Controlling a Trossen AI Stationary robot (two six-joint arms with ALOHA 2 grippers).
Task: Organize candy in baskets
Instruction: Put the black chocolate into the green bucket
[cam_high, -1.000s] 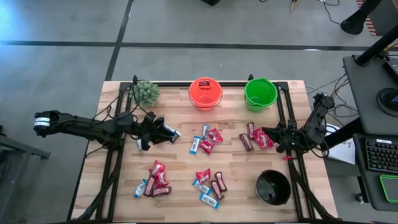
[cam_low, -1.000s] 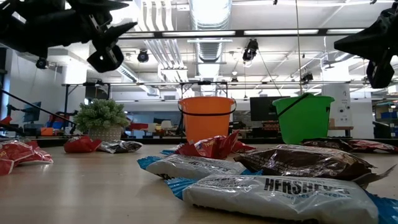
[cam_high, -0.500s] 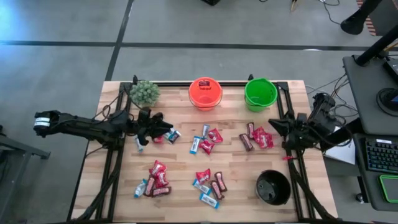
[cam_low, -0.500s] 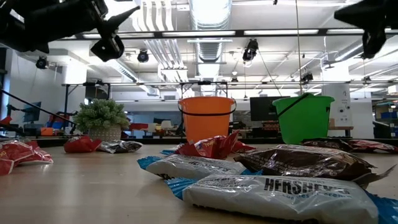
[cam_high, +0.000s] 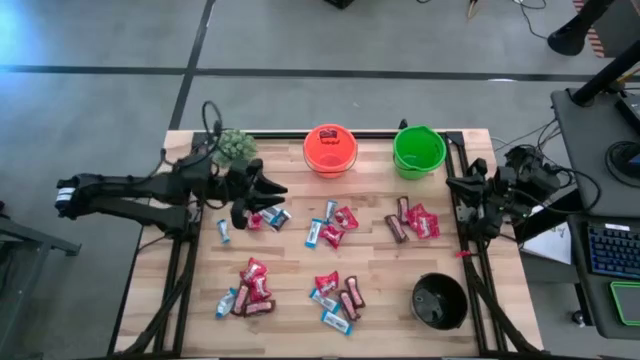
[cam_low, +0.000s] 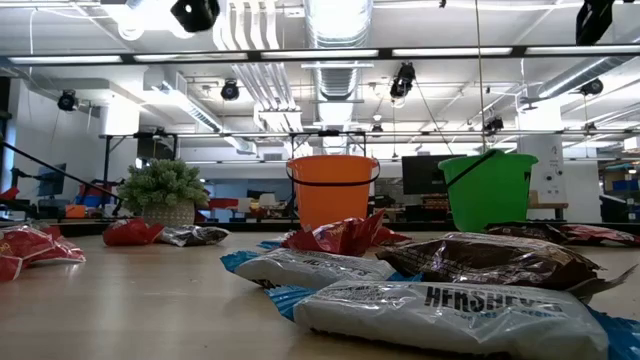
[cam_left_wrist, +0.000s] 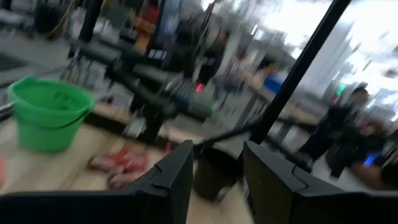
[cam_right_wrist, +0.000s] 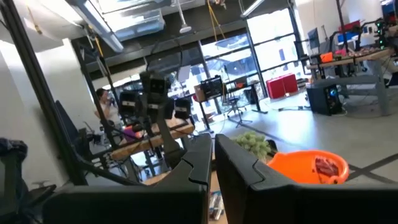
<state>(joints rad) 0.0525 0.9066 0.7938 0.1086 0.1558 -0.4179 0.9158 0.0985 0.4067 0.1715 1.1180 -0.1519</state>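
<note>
Sorting is judged barely begun; nearly all candy lies loose on the table (cam_high: 190, 320).

Near edge, 6 o'clock: a mixed cluster (cam_high: 337, 297) of one red packet, two brown bars and blue-and-white bars. At about 7 o'clock a second cluster (cam_high: 250, 288), mostly red. At 5 o'clock the black basket (cam_high: 439, 302); nothing can be made out inside it.

Centre: a small group (cam_high: 333, 224) of red packets and blue-and-white bars. Toward 3 o'clock, brown bars and red packets (cam_high: 413, 221). Toward 9 o'clock, a few pieces (cam_high: 262, 218) and one stray blue-and-white bar (cam_high: 223, 232).

Left gripper (cam_high: 263, 190) is held over the table at about 10 o'clock, jaws parted to a middling gap; nothing is seen between them in the left wrist view. Right gripper (cam_high: 456, 187) is raised at the 3 o'clock edge, fingers pressed together and empty.

Far edge: orange basket (cam_high: 330, 150) at 12 o'clock, one red packet seen inside, the only piece noted as sorted. Green basket (cam_high: 419, 150) at 1 o'clock; it is empty. Potted plant (cam_high: 236, 148) at 11 o'clock, just beside the left gripper, is judged a possible snag on reaches there.

Almost everything is left to be done.
</note>
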